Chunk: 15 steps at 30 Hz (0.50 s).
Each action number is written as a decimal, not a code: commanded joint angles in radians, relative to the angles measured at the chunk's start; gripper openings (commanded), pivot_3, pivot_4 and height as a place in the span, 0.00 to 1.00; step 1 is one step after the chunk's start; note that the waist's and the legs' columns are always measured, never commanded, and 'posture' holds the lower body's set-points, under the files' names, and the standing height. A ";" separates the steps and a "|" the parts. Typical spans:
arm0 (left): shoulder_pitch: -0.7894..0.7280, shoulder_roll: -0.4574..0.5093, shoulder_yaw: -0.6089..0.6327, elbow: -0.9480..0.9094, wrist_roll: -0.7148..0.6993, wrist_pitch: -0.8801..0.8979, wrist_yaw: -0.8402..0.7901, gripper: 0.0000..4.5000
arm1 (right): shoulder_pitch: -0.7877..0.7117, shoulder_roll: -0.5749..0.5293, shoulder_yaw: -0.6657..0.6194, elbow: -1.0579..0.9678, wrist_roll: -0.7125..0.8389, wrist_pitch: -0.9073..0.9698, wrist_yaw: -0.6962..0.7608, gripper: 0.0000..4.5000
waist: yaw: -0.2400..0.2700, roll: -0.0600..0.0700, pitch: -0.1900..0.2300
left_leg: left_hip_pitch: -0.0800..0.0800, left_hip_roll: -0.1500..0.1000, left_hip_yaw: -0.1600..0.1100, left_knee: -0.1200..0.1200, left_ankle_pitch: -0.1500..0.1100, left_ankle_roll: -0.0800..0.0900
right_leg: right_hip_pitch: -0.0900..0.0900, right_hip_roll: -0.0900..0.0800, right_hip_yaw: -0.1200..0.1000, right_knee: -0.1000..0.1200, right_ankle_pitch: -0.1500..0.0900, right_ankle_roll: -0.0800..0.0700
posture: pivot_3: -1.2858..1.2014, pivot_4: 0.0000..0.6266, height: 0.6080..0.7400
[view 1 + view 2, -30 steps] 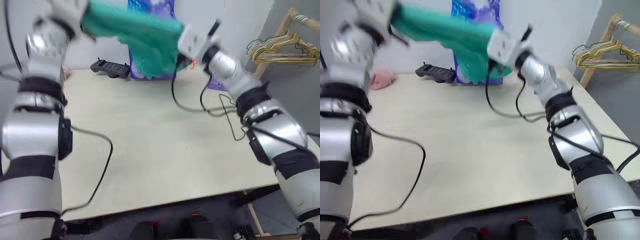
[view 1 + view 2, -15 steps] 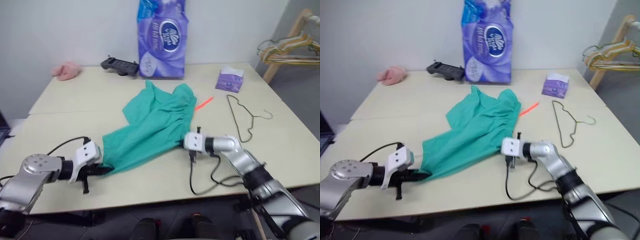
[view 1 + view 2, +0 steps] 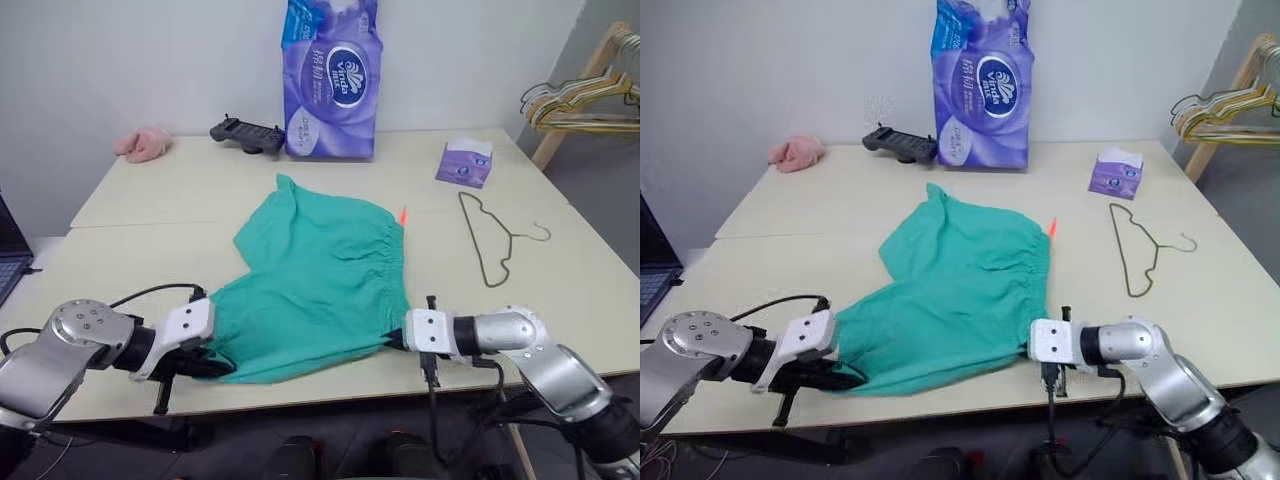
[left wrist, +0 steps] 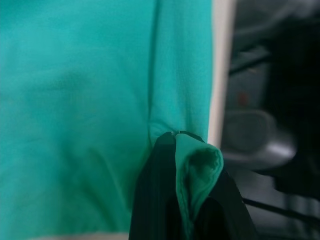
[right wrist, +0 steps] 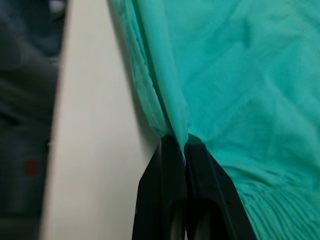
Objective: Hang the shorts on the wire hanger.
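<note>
Shorts (image 3: 320, 290) are lying spread flat on the table (image 3: 150, 200), and we are taking them as our landmark for everything else. We are judging them light, soft and limp: they are sagging and creasing wherever they are pulled, so they will be draping rather than holding any shape, and a single pinch will let the rest hang. The gathered waistband, on the side of the shorts toward the wire hanger, is looking like the firmest place to hold. We are gripping them now at the near edge: our left gripper (image 4: 176, 137) is pressed together on a fold at the near left corner, and our right gripper (image 5: 180, 142) is pinching the near right corner, just below the waistband.

Beyond the shorts, against the wall, a purple tissue pack (image 3: 330, 80) is standing upright; its round label is reading "Vinda", with further writing too small for us to read. Right of the shorts and apart from them, the wire hanger (image 3: 492, 240) is lying flat, untouched. Beyond it a small purple tissue packet (image 3: 464, 163) is sitting, its print unreadable. A small orange tag (image 3: 403, 214) is peeking out at the waistband's far end.
</note>
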 commanded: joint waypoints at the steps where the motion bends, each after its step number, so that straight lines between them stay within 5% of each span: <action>1: -0.319 -0.059 -0.101 0.179 0.042 -0.029 -0.135 0.00 | -0.257 0.055 -0.026 0.193 0.048 0.020 0.066 0.00 | 0.000 0.001 0.003 | 0.001 0.000 0.000 0.000 0.000 0.000 | 0.001 0.001 -0.001 0.000 0.000 0.000 | 0.59 0.11 1.00; 3: -0.714 -0.261 -0.205 0.617 0.238 -0.219 -0.007 0.00 | -0.570 0.173 -0.026 0.643 -0.036 -0.110 -0.042 0.00 | 0.006 0.000 0.005 | 0.003 -0.003 0.002 0.005 0.002 0.000 | 0.005 0.012 -0.004 0.000 0.000 -0.006 | 0.59 0.09 1.00; 5: -1.102 -0.444 -0.258 1.139 0.451 -0.478 0.434 0.00 | -0.928 0.273 -0.019 1.184 -0.164 -0.329 -0.333 0.00 | 0.016 -0.008 0.008 | 0.005 -0.003 0.001 0.004 0.014 0.001 | 0.011 0.017 -0.004 -0.005 0.013 -0.012 | 0.59 0.06 1.00; 7: -1.360 -0.510 -0.283 1.452 0.570 -0.589 0.773 0.00 | -1.178 0.313 0.005 1.515 -0.264 -0.476 -0.594 0.00 | 0.024 -0.017 0.007 | 0.005 -0.001 -0.004 0.002 0.023 -0.015 | 0.007 0.018 -0.003 -0.003 0.027 -0.010 | 0.59 0.05 1.00; 9: -1.513 -0.518 -0.288 1.592 0.637 -0.630 0.977 0.00 | -1.328 0.321 0.031 1.667 -0.344 -0.545 -0.801 0.00 | 0.021 -0.027 -0.005 | -0.020 0.000 -0.004 -0.005 0.029 -0.025 | -0.023 0.010 0.002 0.000 0.036 -0.018 | 0.59 0.03 1.00; 11: -1.667 -0.485 -0.281 1.653 0.698 -0.641 1.186 0.00 | -1.468 0.311 0.037 1.736 -0.408 -0.571 -0.996 0.00 | 0.010 -0.031 -0.019 | -0.028 0.002 0.000 -0.016 0.028 -0.033 | -0.034 0.007 0.005 0.002 0.030 -0.018 | 0.59 0.02 1.00; 15: -1.870 -0.415 -0.298 1.684 0.811 -0.668 1.376 0.00 | -1.591 0.309 0.023 1.769 -0.459 -0.636 -1.118 0.00 | -0.015 -0.033 -0.020 | -0.069 -0.001 0.008 -0.013 0.024 -0.035 | -0.081 0.000 0.009 0.001 0.028 -0.018 | 0.59 0.02 1.00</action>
